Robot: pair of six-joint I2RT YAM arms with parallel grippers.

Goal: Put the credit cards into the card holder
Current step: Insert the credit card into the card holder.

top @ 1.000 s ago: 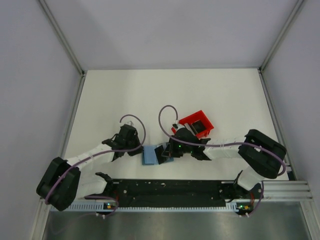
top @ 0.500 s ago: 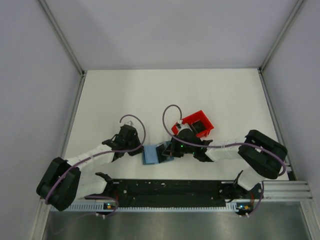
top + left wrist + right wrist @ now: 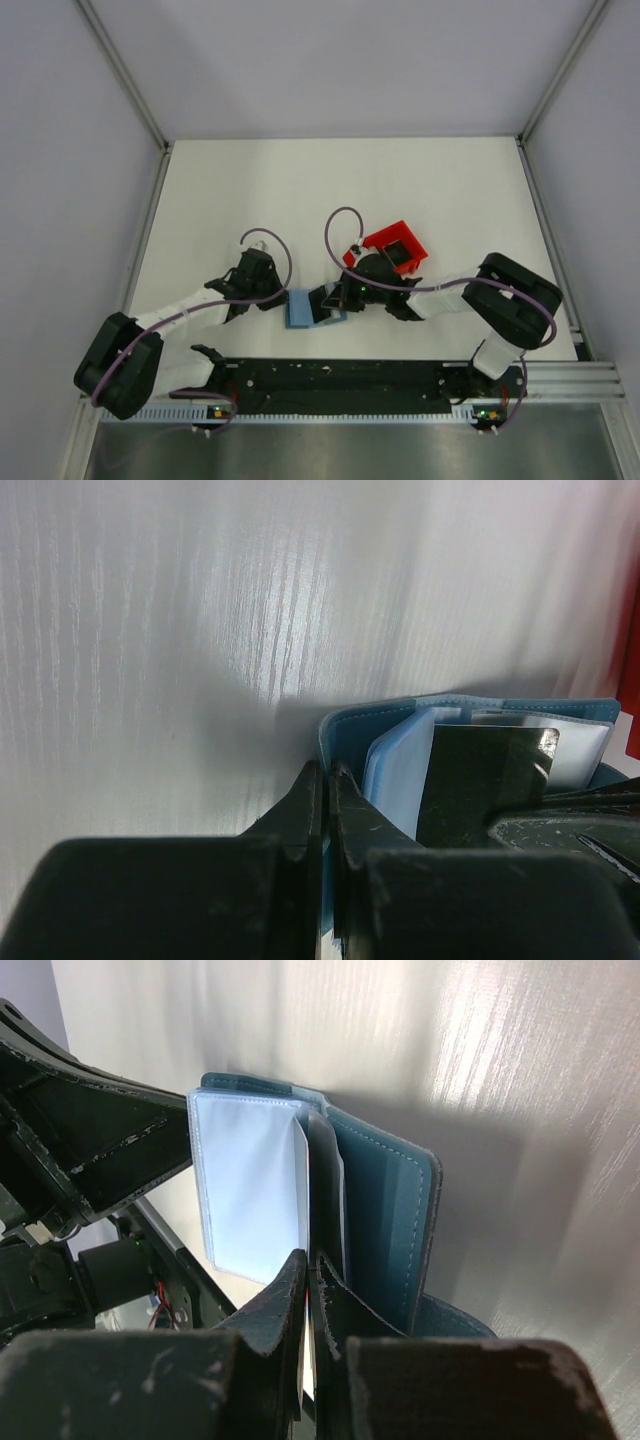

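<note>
The teal-blue card holder (image 3: 298,311) lies open between my two grippers. My left gripper (image 3: 328,771) is shut on the left edge of its cover (image 3: 345,735). A black credit card (image 3: 480,780) stands among the holder's clear pockets (image 3: 245,1185), and my right gripper (image 3: 308,1257) is shut on its near edge. In the right wrist view the card shows only as a thin edge beside the teal cover (image 3: 385,1210). From above, the left gripper (image 3: 277,300) and the right gripper (image 3: 331,303) flank the holder.
A red bin (image 3: 395,248) with something dark inside sits just behind the right gripper, and its red edge shows in the left wrist view (image 3: 631,680). The black rail (image 3: 330,375) carrying the arm bases runs along the near table edge.
The right arm has shifted slightly left, bringing its gripper and the card closer in over the holder. The left arm and the holder have stayed put.
</note>
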